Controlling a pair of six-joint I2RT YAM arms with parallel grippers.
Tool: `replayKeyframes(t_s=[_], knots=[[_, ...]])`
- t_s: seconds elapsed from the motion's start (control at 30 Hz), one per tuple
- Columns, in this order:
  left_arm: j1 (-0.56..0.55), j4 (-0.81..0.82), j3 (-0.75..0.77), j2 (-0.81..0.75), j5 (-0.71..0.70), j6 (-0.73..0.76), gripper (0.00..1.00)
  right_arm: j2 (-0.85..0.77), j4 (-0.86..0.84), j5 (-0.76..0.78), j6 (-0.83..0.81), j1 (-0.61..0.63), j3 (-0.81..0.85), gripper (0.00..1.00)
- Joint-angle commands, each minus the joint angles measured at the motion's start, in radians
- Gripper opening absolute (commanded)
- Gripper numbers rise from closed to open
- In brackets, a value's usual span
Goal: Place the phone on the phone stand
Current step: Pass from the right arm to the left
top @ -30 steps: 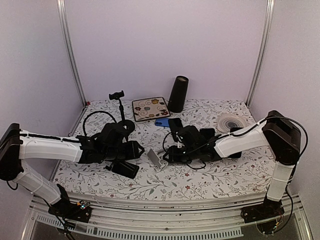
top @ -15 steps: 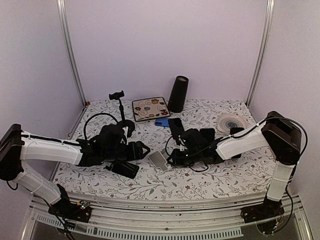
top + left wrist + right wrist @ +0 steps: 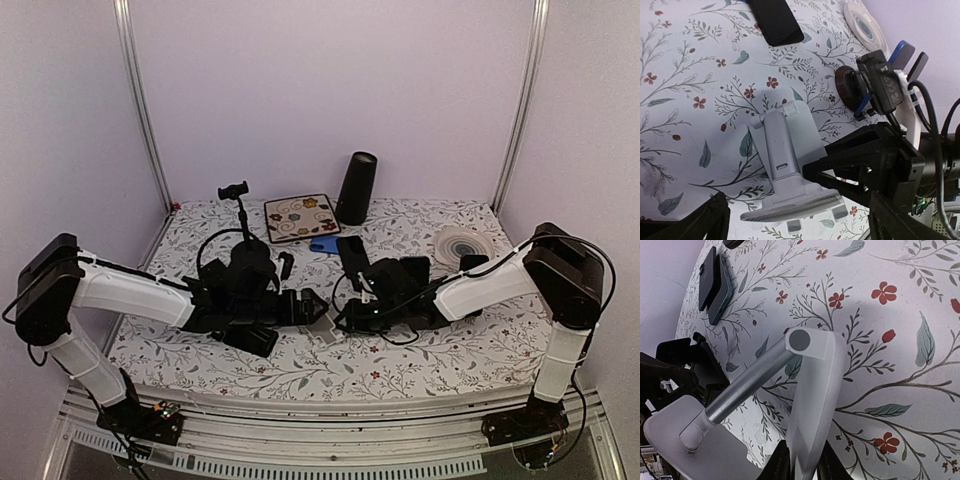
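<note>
The silver phone stand [image 3: 322,323] is at mid-table between both arms. My right gripper [image 3: 345,315] is shut on the stand's flat plate [image 3: 815,390], which is pinched between its fingertips [image 3: 782,465] at the bottom of the right wrist view. My left gripper [image 3: 303,308] is open, its fingers [image 3: 705,222] spread wide on either side of the stand's base [image 3: 790,202] without touching it. The black phone [image 3: 350,248] lies flat on the table behind the stand and shows at the top of the left wrist view [image 3: 776,20].
A black cylinder [image 3: 355,188], a patterned square tile [image 3: 301,217] and a small clamp on a stick [image 3: 236,195] stand at the back. A white coil [image 3: 462,244] lies back right. A blue item [image 3: 322,243] sits beside the phone. A black box [image 3: 252,338] lies under the left arm.
My left gripper has opened wide and moved right up to the stand. My right gripper has closed on the stand's plate.
</note>
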State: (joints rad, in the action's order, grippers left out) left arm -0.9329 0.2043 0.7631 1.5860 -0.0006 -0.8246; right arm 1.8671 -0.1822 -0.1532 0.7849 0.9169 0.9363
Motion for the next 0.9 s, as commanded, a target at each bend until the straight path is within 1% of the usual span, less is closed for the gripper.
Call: replayKeyframes(t_s=[0.0,0.1,0.27,0.47,0.53,0.6,0.73,0.8,0.87], knots=[[-0.036,-0.002,0.062,0.052,-0.043,-0.03,0.97,-0.036,-0.03,-0.012,-0.013,-0.004,-0.011,0.21],[-0.045,-0.031,0.093,0.085,-0.075,-0.055,0.94,-0.039,-0.029,-0.01,-0.014,-0.005,-0.014,0.21],[-0.064,-0.119,0.142,0.118,-0.135,-0.097,0.85,-0.047,-0.029,-0.005,-0.017,-0.005,-0.02,0.21],[-0.085,-0.137,0.153,0.136,-0.168,-0.13,0.81,-0.05,-0.029,-0.005,-0.021,-0.005,-0.019,0.22],[-0.091,-0.138,0.156,0.137,-0.176,-0.134,0.78,-0.054,-0.03,-0.003,-0.023,-0.005,-0.019,0.22],[-0.093,-0.139,0.16,0.141,-0.179,-0.134,0.73,-0.058,-0.03,-0.002,-0.025,-0.005,-0.02,0.22],[-0.095,-0.141,0.167,0.141,-0.186,-0.131,0.58,-0.067,-0.025,0.003,-0.032,-0.005,-0.019,0.22],[-0.095,-0.143,0.173,0.139,-0.187,-0.124,0.51,-0.075,-0.019,0.008,-0.037,-0.007,-0.018,0.25],[-0.097,-0.155,0.183,0.134,-0.192,-0.117,0.47,-0.085,-0.012,0.015,-0.044,-0.006,-0.018,0.26]])
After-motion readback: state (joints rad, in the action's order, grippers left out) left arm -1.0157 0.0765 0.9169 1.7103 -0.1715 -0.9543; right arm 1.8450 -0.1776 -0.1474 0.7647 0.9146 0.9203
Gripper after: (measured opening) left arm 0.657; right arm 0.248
